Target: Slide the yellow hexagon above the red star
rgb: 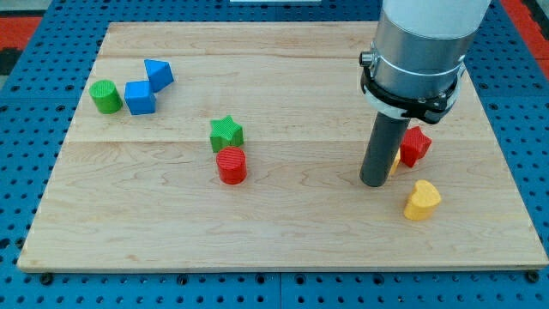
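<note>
Camera view, pale wooden board [283, 240] on blue pegboard [26, 172], my tip [375, 183] touching no visible block, beside red star [415, 145]

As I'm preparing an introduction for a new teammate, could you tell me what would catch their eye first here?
The big grey arm at the view's upper right, its dark rod ending in my tip, right beside a red block with a yellow sliver between them. A yellow block lies just below-right. At upper left cluster a green cylinder and two blue blocks.
</note>
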{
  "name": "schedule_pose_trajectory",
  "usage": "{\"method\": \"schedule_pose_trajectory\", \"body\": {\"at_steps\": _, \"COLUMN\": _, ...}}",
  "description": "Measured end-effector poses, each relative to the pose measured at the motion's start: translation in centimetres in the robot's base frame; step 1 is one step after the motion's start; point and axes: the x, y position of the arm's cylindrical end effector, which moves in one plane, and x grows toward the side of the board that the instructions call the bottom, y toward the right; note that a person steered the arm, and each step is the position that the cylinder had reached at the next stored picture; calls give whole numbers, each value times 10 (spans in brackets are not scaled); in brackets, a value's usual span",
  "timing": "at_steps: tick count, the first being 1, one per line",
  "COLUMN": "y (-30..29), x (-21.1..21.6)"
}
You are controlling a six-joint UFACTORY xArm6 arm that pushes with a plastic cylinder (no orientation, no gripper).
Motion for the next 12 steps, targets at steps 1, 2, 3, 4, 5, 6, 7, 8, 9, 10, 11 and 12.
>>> {"method": "schedule_pose_trajectory", "body": {"at_steps": 1, "y": 1, "x": 15}}
{"method": "schedule_pose_trajectory", "body": {"at_steps": 2, "y": 37, "x": 13}}
{"method": "schedule_pose_trajectory", "body": {"at_steps": 3, "y": 49, "x": -7}}
{"method": "schedule_pose_trajectory", "body": {"at_steps": 4, "y": 22, "x": -31}}
{"method": "schedule_pose_trajectory", "body": {"at_steps": 5, "y": 16, "x": -11}}
{"method": "schedule_pose_trajectory", "body": {"at_steps": 6, "y": -13, "x": -30}}
{"method": "schedule_pose_trajectory", "body": {"at_steps": 7, "y": 35, "x": -56}}
{"method": "schedule_pose_trajectory", "body": {"at_steps": 8, "y": 39, "x": -89}}
{"method": "schedule_pose_trajectory", "body": {"at_steps": 9, "y": 15, "x": -97}}
{"method": "schedule_pose_trajectory", "body": {"at_steps": 10, "y": -40, "x": -97}}
{"method": "schedule_pose_trajectory", "body": {"at_steps": 11, "y": -17, "x": -113}}
{"method": "schedule_pose_trajectory", "body": {"at_steps": 12, "y": 31, "x": -119}}
